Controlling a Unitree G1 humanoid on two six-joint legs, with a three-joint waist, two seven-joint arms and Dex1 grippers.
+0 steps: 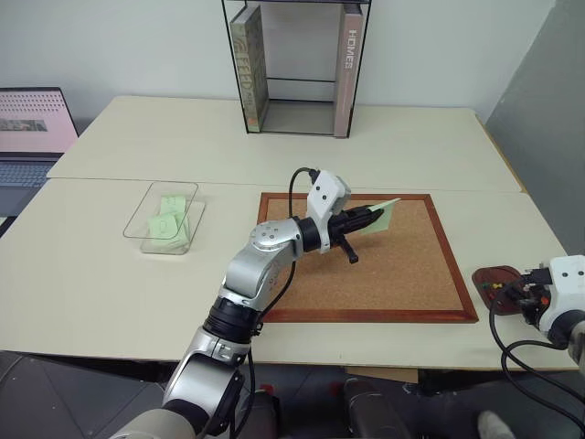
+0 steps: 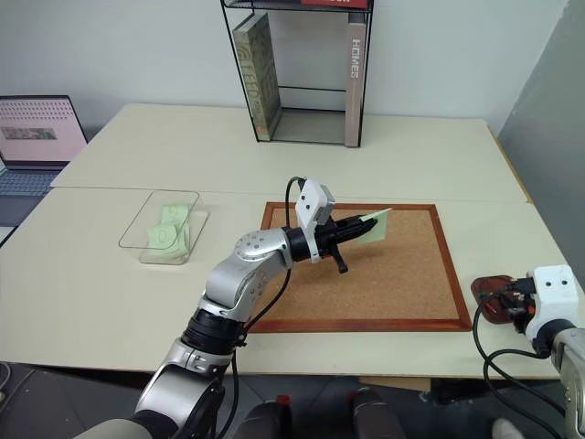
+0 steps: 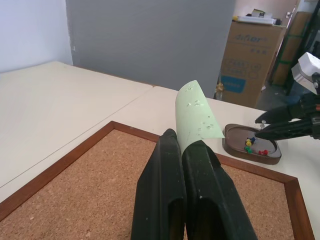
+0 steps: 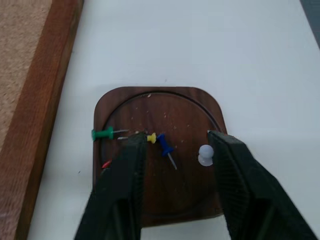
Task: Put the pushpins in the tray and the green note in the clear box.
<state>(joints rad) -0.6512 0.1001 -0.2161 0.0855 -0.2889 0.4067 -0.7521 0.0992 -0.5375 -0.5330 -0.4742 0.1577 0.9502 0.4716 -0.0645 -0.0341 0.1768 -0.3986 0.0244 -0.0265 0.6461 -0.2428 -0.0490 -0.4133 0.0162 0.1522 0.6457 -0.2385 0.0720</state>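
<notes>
My left gripper (image 1: 370,218) hangs over the corkboard, shut on the green note (image 3: 197,112), which sticks up past its fingertips (image 3: 170,137) and curls at the top. The clear box (image 1: 137,218) sits at the left of the table with pale green slips (image 1: 169,219) lying in it. At the table's right front edge lies the dark brown tray (image 4: 160,93). In it are several pushpins: a green one (image 4: 102,134), a yellow one and a blue one. My right gripper (image 4: 177,140) is poised just above the tray, open, a white pushpin between its fingertips.
The wood-framed corkboard (image 1: 393,274) fills the table's middle right. A black-framed shelf (image 1: 297,69) with books stands at the back. A laptop (image 1: 32,128) sits far left. Cardboard boxes (image 3: 252,60) stand beyond the table in the left wrist view.
</notes>
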